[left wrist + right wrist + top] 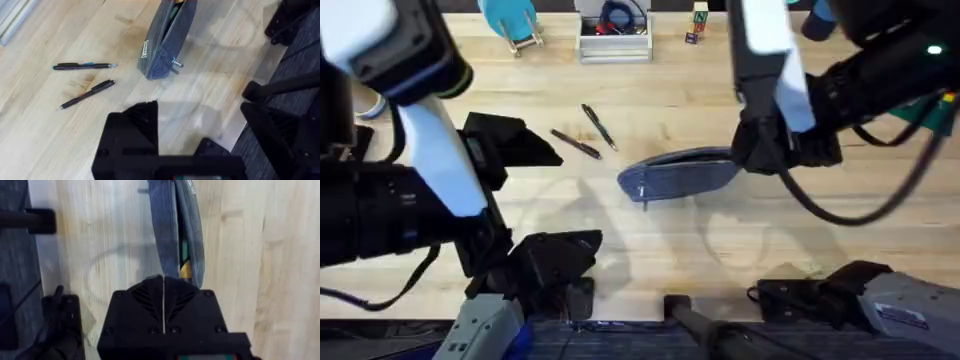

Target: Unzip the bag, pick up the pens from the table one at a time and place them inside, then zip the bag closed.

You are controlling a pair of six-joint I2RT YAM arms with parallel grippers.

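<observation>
Here, right gripper (164, 282) with jaws clenched at the near end of the partly unzipped pencil pouch (678, 175), mid-frame on the desk (650, 250). Two pens (588, 135) lying left of the pouch, apart from it. Left gripper (150, 112) low in the frame, jaws wide open.

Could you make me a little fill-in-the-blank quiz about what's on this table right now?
1. The number of pens lying on the table is ___.
2. The pencil pouch has its zipper partly ___.
3. The right gripper has its fingers ___ at the pouch's end.
4. Both pens lie ___ the pouch.

Missing words: two; open; shut; outside
</observation>
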